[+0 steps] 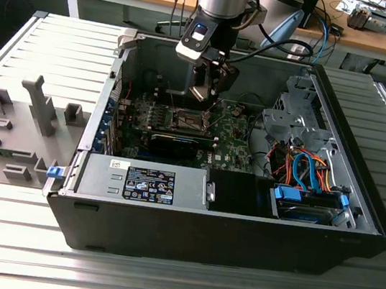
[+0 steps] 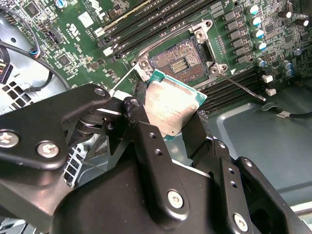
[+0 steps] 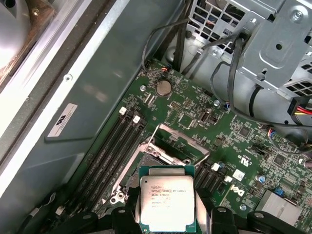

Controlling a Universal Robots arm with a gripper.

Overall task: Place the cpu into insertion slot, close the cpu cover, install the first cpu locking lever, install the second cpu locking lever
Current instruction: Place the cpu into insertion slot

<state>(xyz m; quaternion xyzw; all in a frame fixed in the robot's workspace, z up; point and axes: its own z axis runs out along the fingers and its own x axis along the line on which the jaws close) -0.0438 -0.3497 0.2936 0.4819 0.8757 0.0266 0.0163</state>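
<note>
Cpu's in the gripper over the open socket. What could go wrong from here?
1. The cpu, clamped by its edges in the gripper, looks tilted against the insertion slot; it might land askew in it.
2. The raised cpu cover stands close to the gripper and could be knocked.
3. The open locking lever lies beside the slot and might snag.

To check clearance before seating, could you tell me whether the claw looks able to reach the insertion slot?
Probably yes: the claw, shut on the cpu, hangs over the insertion slot, whose cpu cover stands raised; nothing seems to lie between them.
</note>
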